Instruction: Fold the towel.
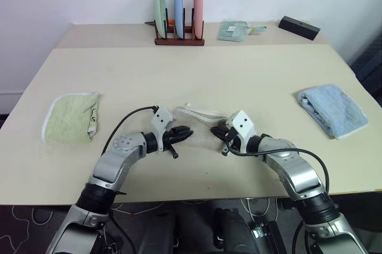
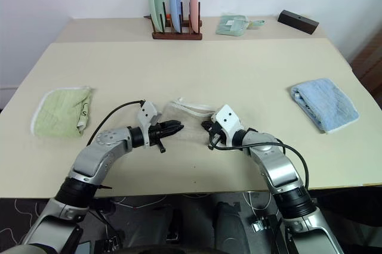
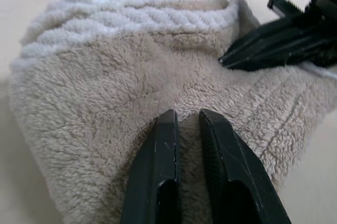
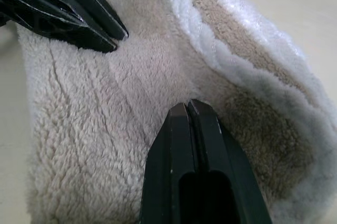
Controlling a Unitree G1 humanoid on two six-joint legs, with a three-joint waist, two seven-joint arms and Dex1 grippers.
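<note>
The towel (image 1: 200, 124) lies on the table (image 1: 239, 75), between the left gripper (image 1: 184, 133) and the right gripper (image 1: 217, 133). A second towel (image 1: 73, 117) lies far left of the left gripper. A third towel (image 1: 332, 108) lies far right of the right gripper. The plate rack (image 1: 178, 15) stands behind both.

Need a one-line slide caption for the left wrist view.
Left gripper pinching a fold of the beige towel, with the right gripper shut, its tip on the cloth opposite.
</note>
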